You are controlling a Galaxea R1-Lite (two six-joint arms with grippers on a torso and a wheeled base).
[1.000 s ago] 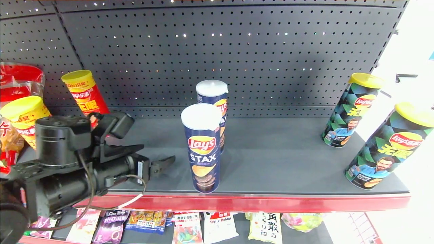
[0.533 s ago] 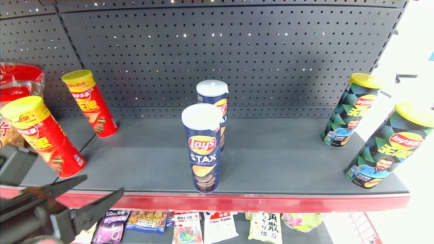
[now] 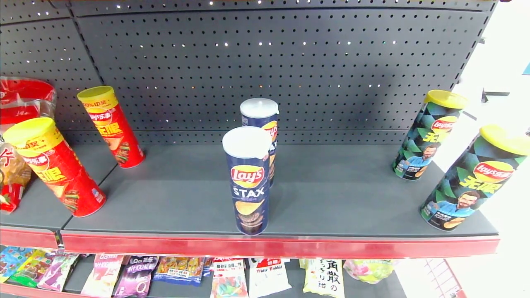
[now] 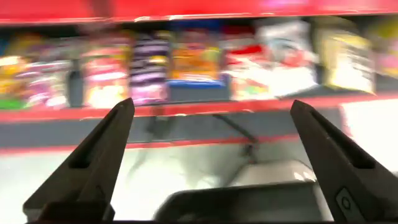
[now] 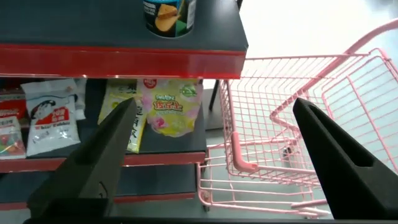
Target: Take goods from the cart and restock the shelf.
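Note:
Two blue chip cans stand mid-shelf, the front blue can [image 3: 247, 180] near the red shelf edge [image 3: 281, 246] and the rear blue can [image 3: 261, 124] just behind it. Two red cans [image 3: 51, 165] stand at the left and two green-black cans [image 3: 474, 180] at the right. My left gripper [image 4: 212, 104] is open and empty, facing a lower shelf of snack bags [image 4: 186, 62]. My right gripper [image 5: 216, 102] is open and empty, below the shelf edge [image 5: 124, 61], with the pink wire cart [image 5: 298, 124] just beyond it. The base of a green-black can [image 5: 169, 12] shows above.
A perforated back panel [image 3: 265, 70] closes the shelf behind. Bare shelf floor [image 3: 339, 194] lies between the blue cans and the green-black ones. Snack bags [image 3: 232, 277] fill the lower shelf. Red packets [image 3: 12, 107] crowd the far left.
My left arm has pulled back from the shelf beside the blue cans, down and to the left, and has left the head view. The cans have not moved.

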